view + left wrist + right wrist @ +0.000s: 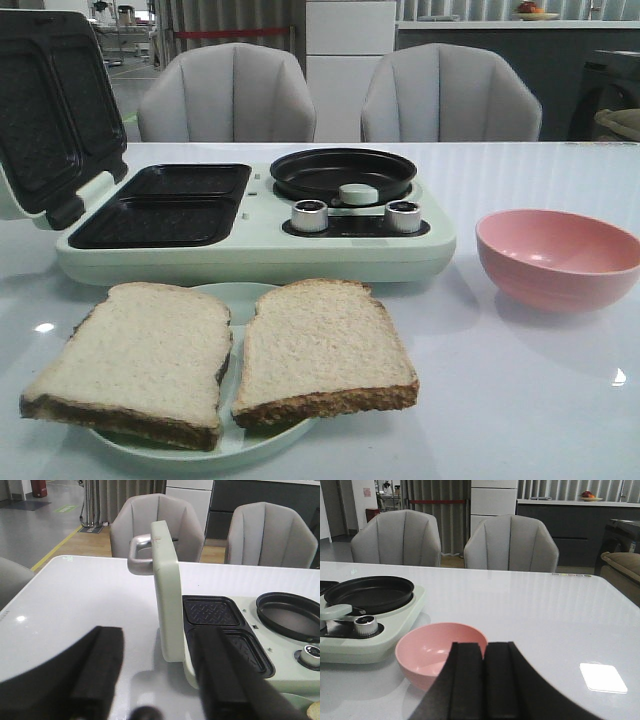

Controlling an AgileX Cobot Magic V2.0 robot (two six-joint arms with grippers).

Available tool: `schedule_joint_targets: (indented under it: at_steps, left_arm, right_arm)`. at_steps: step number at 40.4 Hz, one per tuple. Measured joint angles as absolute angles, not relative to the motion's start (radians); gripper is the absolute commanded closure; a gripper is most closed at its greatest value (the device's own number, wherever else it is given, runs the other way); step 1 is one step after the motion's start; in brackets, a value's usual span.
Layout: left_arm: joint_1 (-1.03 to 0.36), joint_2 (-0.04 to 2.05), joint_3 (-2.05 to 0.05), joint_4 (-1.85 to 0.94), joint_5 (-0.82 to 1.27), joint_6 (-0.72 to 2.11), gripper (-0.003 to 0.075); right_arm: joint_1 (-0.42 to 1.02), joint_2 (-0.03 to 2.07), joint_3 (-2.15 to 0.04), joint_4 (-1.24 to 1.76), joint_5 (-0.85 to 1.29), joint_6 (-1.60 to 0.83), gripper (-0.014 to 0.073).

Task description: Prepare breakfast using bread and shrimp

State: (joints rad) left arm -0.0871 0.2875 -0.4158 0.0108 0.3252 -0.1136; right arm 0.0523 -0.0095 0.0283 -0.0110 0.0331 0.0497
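Pale bread (225, 360), 2 slices side by side, sits on your green plate (225, 445) at the near edge of the table (530, 400), just before the open breakfast maker (250, 215). Right of it stands a pink bowl (557, 256). Your left gripper (155, 680) has its jaws spread; your right gripper (483, 680) has them pressed together.
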Motion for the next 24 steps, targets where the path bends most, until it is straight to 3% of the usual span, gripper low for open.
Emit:
schedule_joint_targets:
  at_steps: [24]
  left_arm:
    - [-0.087,0.306,-0.416,0.008,0.381,-0.019,0.0148]
  right_arm:
    - [0.052,-0.01,0.028,-0.011,0.033,0.05,0.0627]
